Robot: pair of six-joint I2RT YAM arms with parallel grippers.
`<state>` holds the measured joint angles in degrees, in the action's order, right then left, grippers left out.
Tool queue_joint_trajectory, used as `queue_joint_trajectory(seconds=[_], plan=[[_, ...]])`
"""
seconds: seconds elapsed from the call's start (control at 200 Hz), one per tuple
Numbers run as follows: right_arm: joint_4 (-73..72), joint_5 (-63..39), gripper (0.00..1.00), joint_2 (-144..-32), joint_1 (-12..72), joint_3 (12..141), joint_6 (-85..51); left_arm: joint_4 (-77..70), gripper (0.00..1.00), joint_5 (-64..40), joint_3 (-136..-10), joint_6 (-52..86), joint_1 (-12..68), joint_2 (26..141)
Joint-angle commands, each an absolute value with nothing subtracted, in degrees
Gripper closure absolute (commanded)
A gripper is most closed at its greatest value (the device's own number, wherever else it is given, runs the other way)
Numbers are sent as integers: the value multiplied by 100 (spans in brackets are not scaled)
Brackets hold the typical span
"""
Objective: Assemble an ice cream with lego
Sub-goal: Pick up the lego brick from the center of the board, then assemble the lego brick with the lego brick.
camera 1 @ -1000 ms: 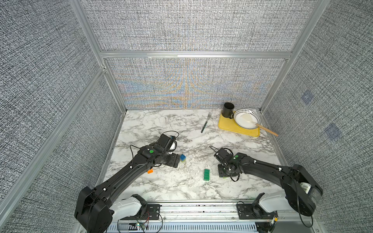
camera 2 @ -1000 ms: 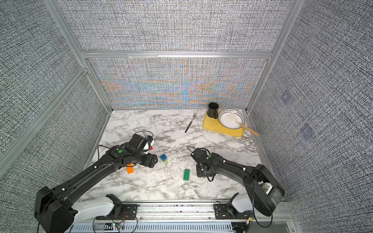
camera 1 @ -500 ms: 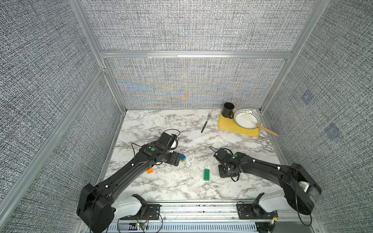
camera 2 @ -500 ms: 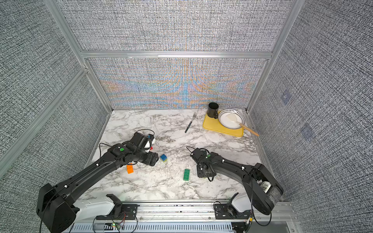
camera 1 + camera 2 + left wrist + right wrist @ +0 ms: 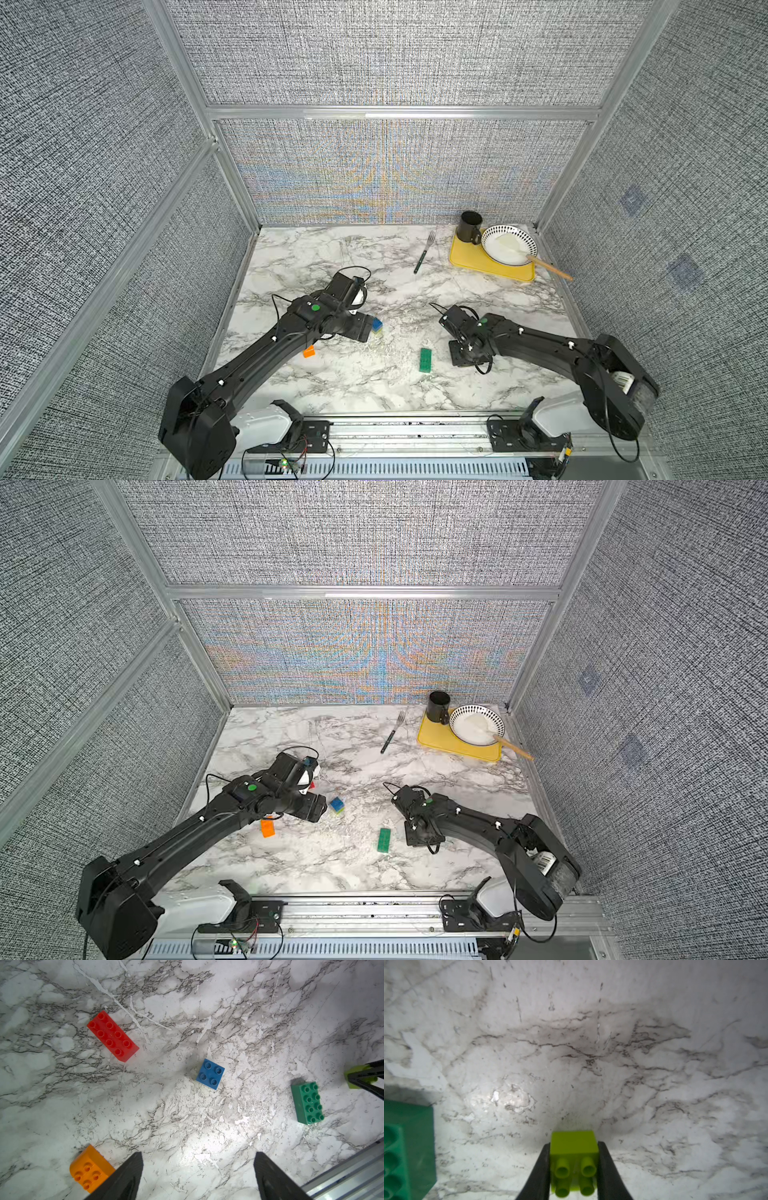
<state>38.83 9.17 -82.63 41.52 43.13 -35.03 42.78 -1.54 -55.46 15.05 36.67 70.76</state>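
Observation:
Loose lego lies on the marble table. From the left wrist I see a red long brick (image 5: 112, 1040), a blue square brick (image 5: 210, 1073), a dark green long brick (image 5: 307, 1103) and an orange rounded brick (image 5: 91, 1167). In a top view the blue brick (image 5: 337, 803) shows a lime layer under it. My left gripper (image 5: 198, 1167) is open above bare marble, with the orange brick beside one finger. My right gripper (image 5: 574, 1165) is shut on a lime square brick (image 5: 574, 1147) at table level, right of the green brick (image 5: 424, 360). No assembled ice cream is in view.
At the back right a yellow board (image 5: 478, 264) carries a black mug (image 5: 469, 226) and a white bowl (image 5: 509, 245) with a wooden spoon (image 5: 548, 268). A fork (image 5: 424, 257) lies left of the board. A metal rail (image 5: 395, 432) runs along the front edge.
My right gripper's jaws have closed onto the lime brick. The left arm has shifted only slightly, and the bricks have stayed in place.

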Motion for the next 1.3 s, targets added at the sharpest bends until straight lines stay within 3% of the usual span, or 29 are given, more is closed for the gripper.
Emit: queue_joint_trajectory(seconds=[0.0, 0.18, 0.455, 0.796, 1.296], plan=[[3882, 801, 82, -8178, 4153, 4338, -3480, 4228, 13, -139, -5557, 1508, 3664, 7077], [3757, 619, 93, -8117, 4384, 4820, -3483, 4228, 13, -4, -5571, 1538, 3665, 6999], [4105, 756, 95, -9424, 5312, 6974, -3160, 4369, 13, 1311, -5549, 1990, 3477, 6485], [4760, 776, 97, -11276, 5626, 9485, -2406, 4070, 6, 1804, -5263, 2336, 2598, 5404], [5167, 808, 98, -12292, 5622, 10591, -1621, 3992, 2, 1785, -5212, 2500, 2182, 5232]])
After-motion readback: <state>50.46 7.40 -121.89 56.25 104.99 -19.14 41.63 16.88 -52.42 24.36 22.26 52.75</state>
